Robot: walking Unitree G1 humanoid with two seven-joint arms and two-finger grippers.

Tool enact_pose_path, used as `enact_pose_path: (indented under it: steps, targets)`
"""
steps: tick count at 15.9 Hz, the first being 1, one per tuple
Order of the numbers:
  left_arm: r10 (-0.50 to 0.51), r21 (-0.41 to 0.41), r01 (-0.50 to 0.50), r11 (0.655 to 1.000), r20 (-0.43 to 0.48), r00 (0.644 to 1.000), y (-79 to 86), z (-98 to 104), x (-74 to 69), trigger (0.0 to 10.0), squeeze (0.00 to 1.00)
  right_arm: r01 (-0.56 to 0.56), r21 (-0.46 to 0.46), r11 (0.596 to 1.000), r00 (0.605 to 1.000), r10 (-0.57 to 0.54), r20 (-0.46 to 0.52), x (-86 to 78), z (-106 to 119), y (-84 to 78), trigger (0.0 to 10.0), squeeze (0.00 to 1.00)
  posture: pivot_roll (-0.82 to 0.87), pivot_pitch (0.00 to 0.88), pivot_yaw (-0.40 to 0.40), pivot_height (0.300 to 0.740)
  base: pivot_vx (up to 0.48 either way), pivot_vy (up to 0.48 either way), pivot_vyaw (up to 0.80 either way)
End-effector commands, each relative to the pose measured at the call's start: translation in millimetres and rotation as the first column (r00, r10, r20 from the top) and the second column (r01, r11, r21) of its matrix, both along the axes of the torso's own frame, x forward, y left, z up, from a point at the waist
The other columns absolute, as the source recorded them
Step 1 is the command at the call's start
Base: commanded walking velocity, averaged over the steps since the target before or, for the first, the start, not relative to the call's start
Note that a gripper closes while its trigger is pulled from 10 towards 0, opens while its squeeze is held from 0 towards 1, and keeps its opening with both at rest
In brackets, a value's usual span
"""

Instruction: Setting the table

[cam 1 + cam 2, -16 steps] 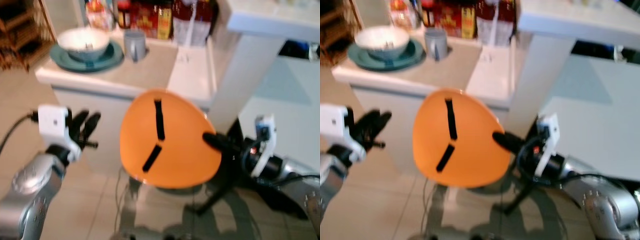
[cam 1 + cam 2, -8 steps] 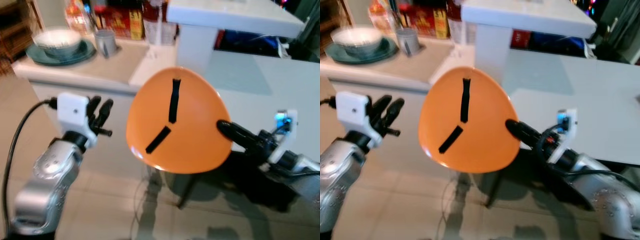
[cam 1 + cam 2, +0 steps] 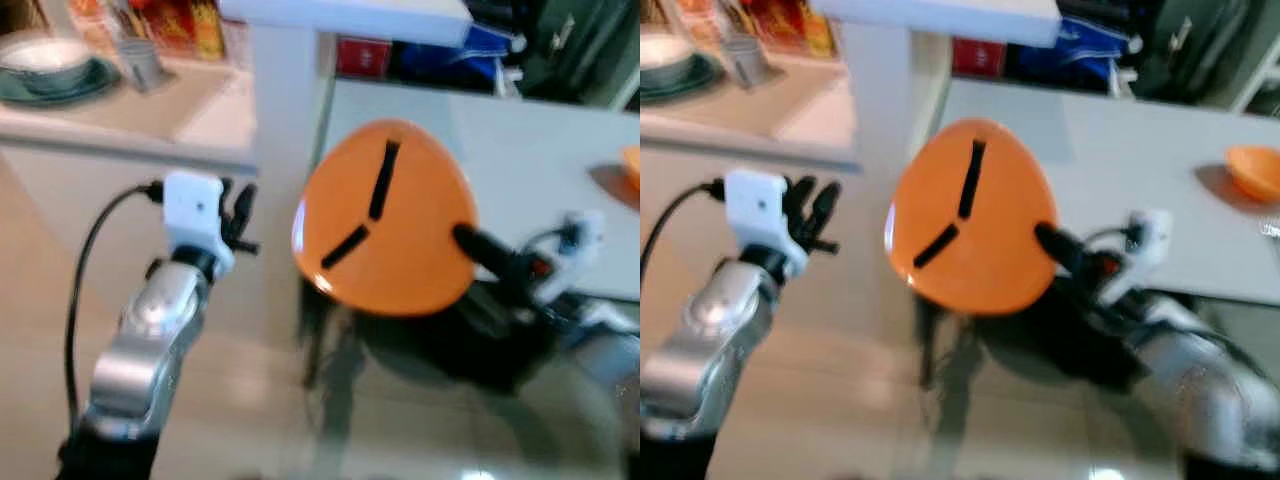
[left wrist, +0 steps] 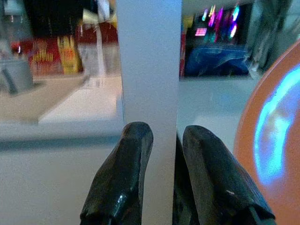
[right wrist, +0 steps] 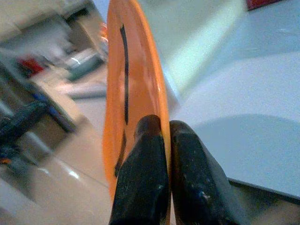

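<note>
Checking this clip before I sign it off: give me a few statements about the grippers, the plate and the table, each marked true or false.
1. The right gripper is clamped on the rim of the orange plate. True.
2. The left gripper is holding the plate too. False: it is held up beside the plate with nothing in it.
3. The plate lies flat on the white table. False: it is held up on edge in front of the table.
4. The plate has two black strips on its face. True.
5. An orange bowl sits on the table at the robot's right. True.
6. A bowl on a green plate sits on the white table. False: it is on the counter at the robot's left.
</note>
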State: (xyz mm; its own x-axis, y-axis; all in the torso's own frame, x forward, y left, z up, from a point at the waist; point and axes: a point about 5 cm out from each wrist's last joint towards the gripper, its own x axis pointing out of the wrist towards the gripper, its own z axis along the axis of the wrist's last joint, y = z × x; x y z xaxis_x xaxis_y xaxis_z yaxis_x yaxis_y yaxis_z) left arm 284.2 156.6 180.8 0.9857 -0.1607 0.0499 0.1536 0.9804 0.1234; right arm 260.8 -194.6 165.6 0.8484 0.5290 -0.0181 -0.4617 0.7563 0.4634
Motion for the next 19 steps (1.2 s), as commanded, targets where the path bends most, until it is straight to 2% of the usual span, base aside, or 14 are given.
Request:
enact_pose_path:
  steps: [1,2,3,4,5,6,7,9,10,11,13,14,16,19]
  targets:
    - [0.009,0.026,-0.009,1.0,-0.005,1.0,-5.9,-3,4.1,10.0,0.0,0.136,-0.068,0.988,0.99,-0.133,0.05,11.7,6,-5.3,10.0,0.0,-0.04,0.065,-0.027,0.74,0.0,-0.472,0.0]
    - [0.022,0.027,-0.022,0.999,-0.001,1.0,-8.6,-3,8.7,10.0,0.0,0.271,-0.034,0.962,0.961,-0.268,0.063,20.7,7,-8.1,10.0,0.0,-0.04,0.067,-0.029,0.74,0.0,-0.472,0.0]
    - [0.021,0.026,-0.022,0.999,0.005,1.0,-11.6,-2,11.5,10.0,0.0,0.337,0.048,0.94,0.941,-0.338,0.011,24.5,4,-10.5,10.0,0.0,-0.03,0.069,-0.027,0.74,0.0,-0.472,0.0]
    - [0.024,0.03,-0.024,0.999,0.008,1.0,-13.7,-1,12.1,10.0,0.0,0.421,0.106,0.901,0.907,-0.422,-0.017,27.6,4,-16.9,10.0,0.0,-0.03,0.07,-0.025,0.74,0.0,-0.472,0.0]
    - [0.022,0.031,-0.023,0.999,0.011,1.0,-15.2,0,11.6,10.0,0.0,0.487,0.144,0.861,0.873,-0.484,-0.06,30.2,1,-22.0,10.0,0.0,-0.03,0.066,-0.021,0.74,0.0,-0.472,0.0]
    - [0.018,0.029,-0.018,0.999,0.013,1.0,-15.8,0,11.3,10.0,0.0,0.508,0.156,0.847,0.861,-0.503,-0.073,31.8,0,-22.7,10.0,0.0,-0.03,0.067,-0.022,0.74,0.0,-0.472,0.0]
    - [0.017,0.031,-0.017,0.999,0.002,1.0,-14.8,-3,11.3,10.0,0.0,0.494,0.142,0.858,0.869,-0.493,-0.05,33.2,2,-17.3,10.0,0.0,-0.04,0.07,-0.016,0.74,0.0,-0.472,0.0]
    - [0.029,0.025,-0.029,0.999,0.007,1.0,-15.0,-3,14.2,10.0,0.0,0.488,0.17,0.856,0.87,-0.493,-0.015,35.8,10,-11.2,10.0,0.0,-0.04,0.074,-0.016,0.74,0.0,-0.472,0.0]
    - [0.044,0.017,-0.044,0.999,0.009,0.999,-15.8,-3,15.4,10.0,0.0,0.47,0.141,0.872,0.881,-0.474,-0.006,38.0,9,-4.5,10.0,0.0,-0.03,0.079,-0.02,0.74,0.0,-0.472,0.0]
    - [0.045,0.018,-0.046,0.999,0.009,0.999,-15.9,-3,14.9,10.0,0.0,0.471,0.15,0.869,0.88,-0.474,-0.014,39.7,8,-1.7,10.0,0.0,-0.02,0.074,-0.022,0.74,0.0,-0.472,0.0]
    - [0.066,0.014,-0.066,0.998,0.022,0.998,-5.8,0,15.3,10.0,0.0,0.442,0.263,0.858,0.894,-0.444,-0.054,49.3,16,10.5,10.0,0.0,-0.02,0.08,-0.026,0.74,0.0,-0.472,0.0]
    - [0.064,0.017,-0.065,0.998,0.03,0.998,-6.4,1,16.6,10.0,0.0,0.433,0.277,0.858,0.897,-0.439,-0.042,51.8,20,11.7,10.0,0.0,-0.02,0.081,-0.027,0.74,0.0,-0.472,0.0]
    - [0.055,0.048,-0.057,0.997,0.037,0.998,-7.9,2,15.4,10.0,0.0,0.412,0.269,0.87,0.908,-0.416,-0.045,56.9,18,13.4,10.0,0.0,-0.02,0.088,-0.025,0.74,0.0,-0.472,0.0]
    - [0.075,0.052,-0.077,0.996,0.042,0.996,-5.8,4,19.2,10.0,0.0,0.367,0.221,0.904,0.929,-0.368,-0.035,54.0,14,20.3,10.0,0.0,-0.02,0.102,-0.019,0.74,0.0,-0.472,0.8]
